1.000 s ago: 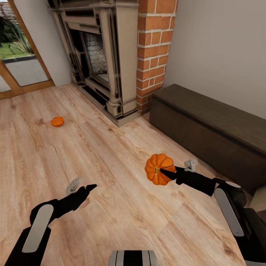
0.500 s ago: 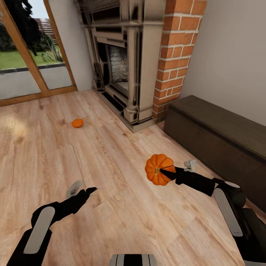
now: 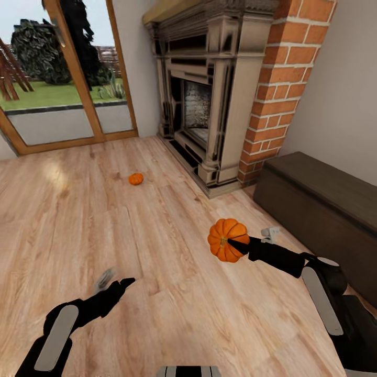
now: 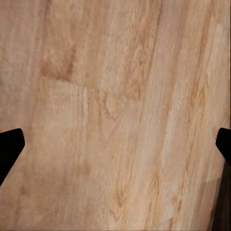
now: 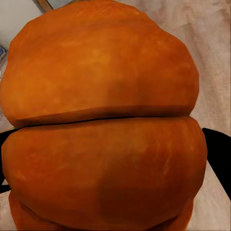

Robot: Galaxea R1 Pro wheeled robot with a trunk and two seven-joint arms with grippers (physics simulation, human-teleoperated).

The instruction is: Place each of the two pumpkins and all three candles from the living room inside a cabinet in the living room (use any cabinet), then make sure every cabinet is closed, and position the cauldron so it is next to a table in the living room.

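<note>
Your right hand [image 3: 230, 244] grips one pumpkin [image 3: 226, 240] above the floor; your left hand [image 3: 123, 283] hangs open, empty. The cabinet [image 3: 319, 201] at two o'clock looks closed, probably needing opening first. The second pumpkin [image 3: 135, 179] waits at eleven o'clock.

Two pumpkins are in sight: one pumpkin [image 3: 227, 240] sits at the tip of the right end effector [image 3: 234, 244], and a second pumpkin [image 3: 135, 179] lies on the wooden floor [image 3: 157, 293] near the fireplace [image 3: 209, 104]. Two end effectors show, the right one and the left end effector [image 3: 124, 283]. There is one fireplace, one brick column [image 3: 285, 78], one dark-brown cabinet [image 3: 319, 204] and one glass door [image 3: 57, 89].
</note>
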